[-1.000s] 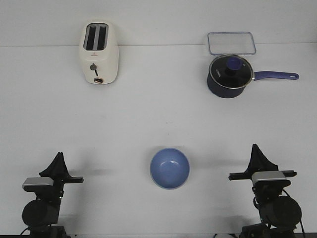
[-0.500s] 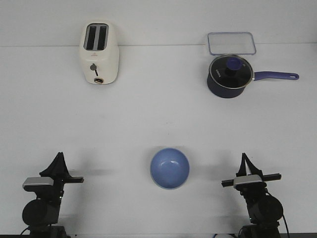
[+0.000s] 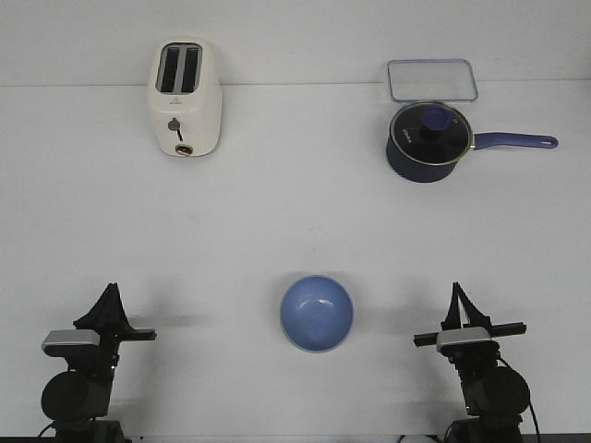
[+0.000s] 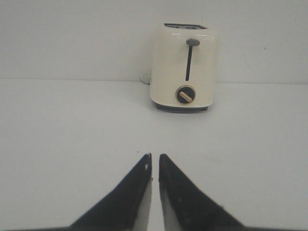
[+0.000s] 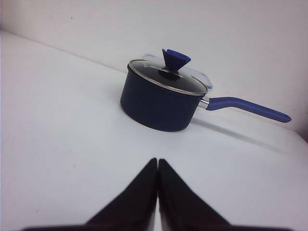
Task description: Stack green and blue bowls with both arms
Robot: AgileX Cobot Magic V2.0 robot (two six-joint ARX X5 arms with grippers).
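The periwinkle blue bowl (image 3: 317, 313) sits upright at the front middle of the white table, between my two arms. No separate green bowl shows in any view. A thin pale edge runs along the blue bowl's near rim, and I cannot tell what it is. My left gripper (image 3: 111, 292) rests low at the front left, shut and empty; in the left wrist view (image 4: 155, 157) its jaws stand a sliver apart. My right gripper (image 3: 455, 292) rests at the front right, shut and empty, and also shows in the right wrist view (image 5: 158, 161).
A cream toaster (image 3: 185, 99) stands at the back left and also shows in the left wrist view (image 4: 183, 67). A dark navy saucepan (image 3: 427, 140) with a glass lid stands at the back right, its handle (image 5: 250, 109) pointing right. A clear lidded box (image 3: 431, 80) lies behind the saucepan.
My right arm has shifted a little to the left and lower in the front view, then held still. The left arm and the blue bowl have not moved.
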